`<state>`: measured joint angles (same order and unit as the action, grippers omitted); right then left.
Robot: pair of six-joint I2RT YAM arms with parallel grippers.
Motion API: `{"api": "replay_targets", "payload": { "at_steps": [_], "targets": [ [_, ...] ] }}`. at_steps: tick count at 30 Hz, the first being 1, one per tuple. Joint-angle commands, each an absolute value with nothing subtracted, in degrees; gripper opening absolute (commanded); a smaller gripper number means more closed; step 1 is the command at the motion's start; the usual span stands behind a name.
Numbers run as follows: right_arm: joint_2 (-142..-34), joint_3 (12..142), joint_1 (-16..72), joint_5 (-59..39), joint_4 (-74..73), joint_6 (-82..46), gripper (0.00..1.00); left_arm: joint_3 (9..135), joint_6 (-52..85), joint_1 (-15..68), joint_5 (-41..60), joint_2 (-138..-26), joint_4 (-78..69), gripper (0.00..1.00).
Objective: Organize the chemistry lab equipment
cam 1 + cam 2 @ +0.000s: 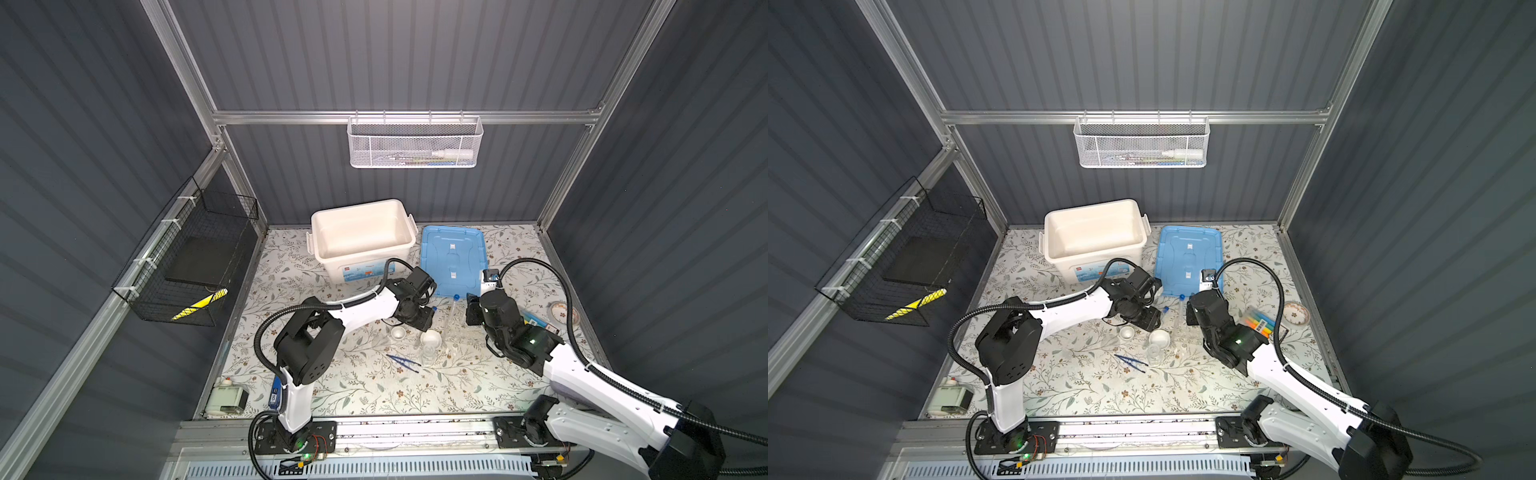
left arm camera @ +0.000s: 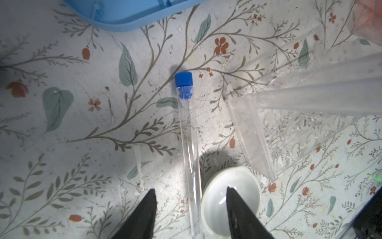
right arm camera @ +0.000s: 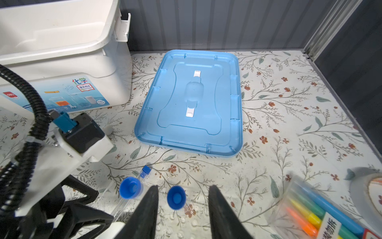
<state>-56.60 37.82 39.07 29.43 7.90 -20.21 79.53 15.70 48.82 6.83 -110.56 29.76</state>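
Note:
A clear, blue-capped test tube (image 2: pixel 188 144) lies flat on the floral table, running between the fingers of my left gripper (image 2: pixel 190 193), which is open just above it. A small white dish (image 2: pixel 215 207) sits beside that tube, and the clear rack (image 2: pixel 254 136) is beyond it. Two more capped tubes stand in the rack (image 3: pixel 186 223). One cap (image 3: pixel 176 197) is between the spread fingers of my right gripper (image 3: pixel 183 189), with a gap on the wider side. The other cap (image 3: pixel 130 187) stands outside the fingers. In a top view, a second dish (image 1: pixel 399 332), the small flask (image 1: pixel 428 355) and blue tweezers (image 1: pixel 403 359) lie nearer the front.
The open white bin (image 1: pixel 353 206) stands at the back, its blue lid (image 1: pixel 453 257) flat on the table to its right. A pack of coloured highlighters (image 3: pixel 316 211) and a patterned roll (image 1: pixel 561 311) lie right of my right arm. Wire baskets hang on the walls.

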Motion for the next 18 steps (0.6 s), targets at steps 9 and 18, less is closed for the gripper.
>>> {"api": "replay_targets", "payload": {
  "at_steps": [9,18],
  "targets": [
    [-53.9,39.5,38.3,32.7,12.2,-21.8,0.64,83.0,15.1,49.8,5.0,-112.3,34.0,0.49],
    [-51.6,39.4,35.7,31.1,13.6,-22.8,0.67,83.9,14.9,49.9,4.8,-113.9,35.4,0.47]
  ]
}}
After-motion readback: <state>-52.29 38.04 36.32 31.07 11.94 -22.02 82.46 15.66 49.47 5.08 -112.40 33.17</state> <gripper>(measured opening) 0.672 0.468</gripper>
